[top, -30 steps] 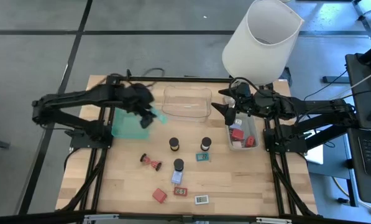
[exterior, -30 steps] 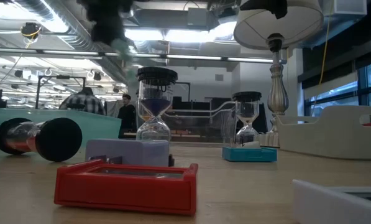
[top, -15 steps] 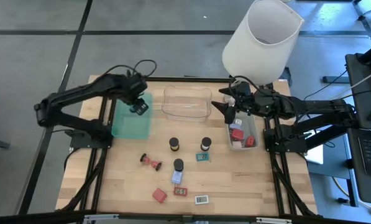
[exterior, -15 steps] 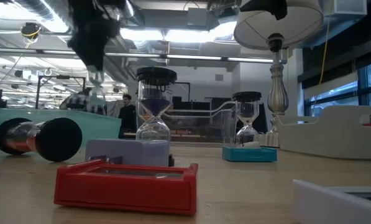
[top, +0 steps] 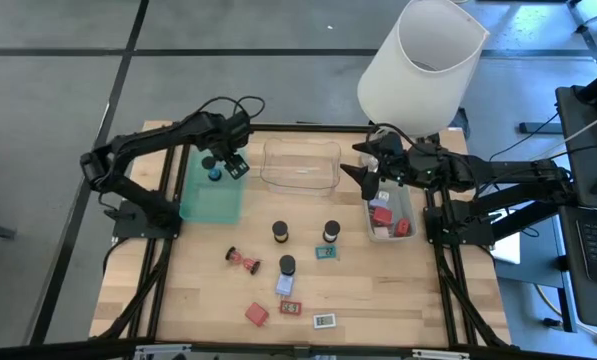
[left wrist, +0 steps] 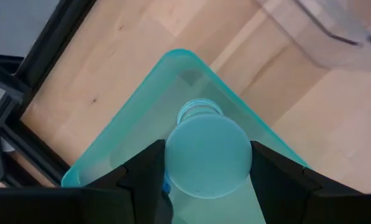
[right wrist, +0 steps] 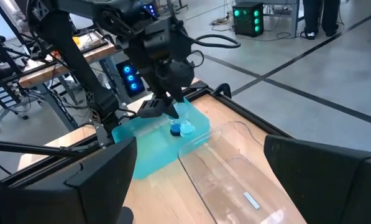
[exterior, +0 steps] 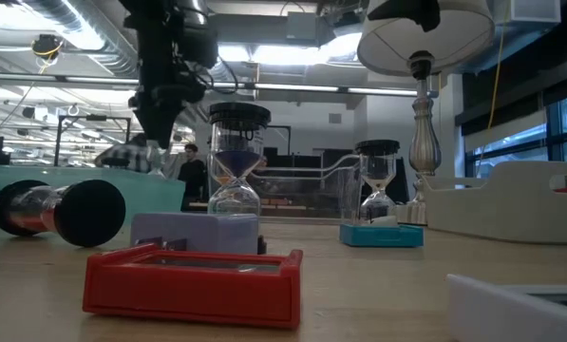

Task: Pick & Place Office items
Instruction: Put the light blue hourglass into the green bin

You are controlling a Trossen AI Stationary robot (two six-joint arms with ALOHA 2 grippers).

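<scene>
My left gripper (top: 226, 165) hangs over the far end of the green tray (top: 210, 195), shut on a small sand timer with pale blue caps (left wrist: 207, 155). In the low view it shows high up at left (exterior: 164, 95). My right gripper (top: 360, 178) waits open above the far end of the grey tray (top: 403, 205). Standing black-capped timers (top: 279, 232) (top: 330, 232) (top: 287, 265), a red timer lying on its side (top: 243, 260), a red block (top: 257, 313), a blue-white block (top: 285, 285) and flat labelled rectangles (top: 324, 321) rest on the wood. My left gripper pinches the sand timer by its near round cap (left wrist: 173, 163), one finger (left wrist: 149, 171) on either side of it. The fingers come from above, pointing down, and lie along the timer. The timer hangs below them, its far cap (left wrist: 197, 113) over the tray floor; whether that cap touches the tray cannot be told.
A clear tray (top: 300, 165) sits between the green and grey trays. The grey tray holds red pieces (top: 381, 213). A tall white-shaded lamp (top: 423, 60) stands at the far right. A dark blue piece (right wrist: 174, 129) shows in the green tray beside the timer. Bare wood lies at the near left.
My left gripper has carried the timer toward the table's far edge along the green tray while the arm swung round, and in the low view it has come down. My right arm has kept still.
</scene>
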